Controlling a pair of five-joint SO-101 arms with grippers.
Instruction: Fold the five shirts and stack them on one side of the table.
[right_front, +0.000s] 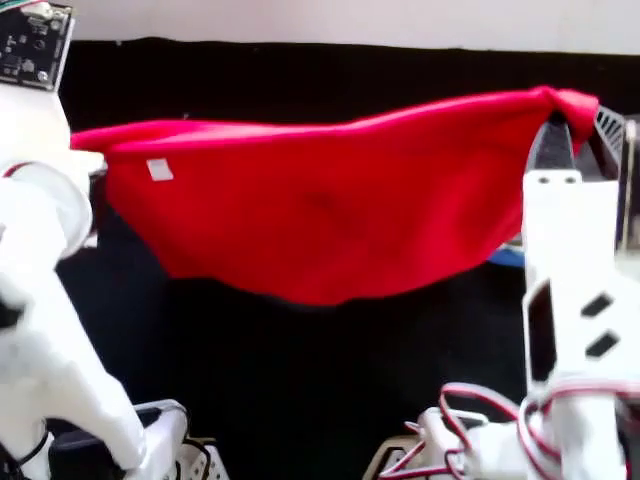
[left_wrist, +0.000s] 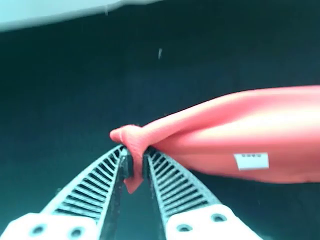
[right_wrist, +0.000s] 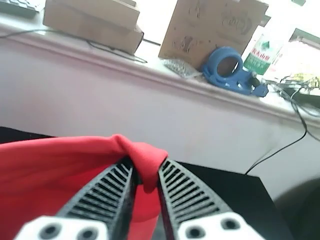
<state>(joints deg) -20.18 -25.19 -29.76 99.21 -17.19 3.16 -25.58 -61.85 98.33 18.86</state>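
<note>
A red shirt (right_front: 320, 215) hangs stretched in the air above the black table (right_front: 300, 400), sagging in the middle, with a small white label near its left end. My left gripper (left_wrist: 134, 162) is shut on a bunched corner of the red shirt (left_wrist: 240, 135) at the left end. At the right end, my right gripper (right_wrist: 146, 175) is shut on the other bunched corner of the red shirt (right_wrist: 60, 160); in the high view that gripper (right_front: 568, 118) stands on a white arm at the right.
The white left arm (right_front: 45, 330) fills the left edge of the high view. Behind the table runs a white ledge (right_wrist: 150, 75) with cardboard boxes (right_wrist: 210, 30), a blue tool (right_wrist: 232, 72) and cables.
</note>
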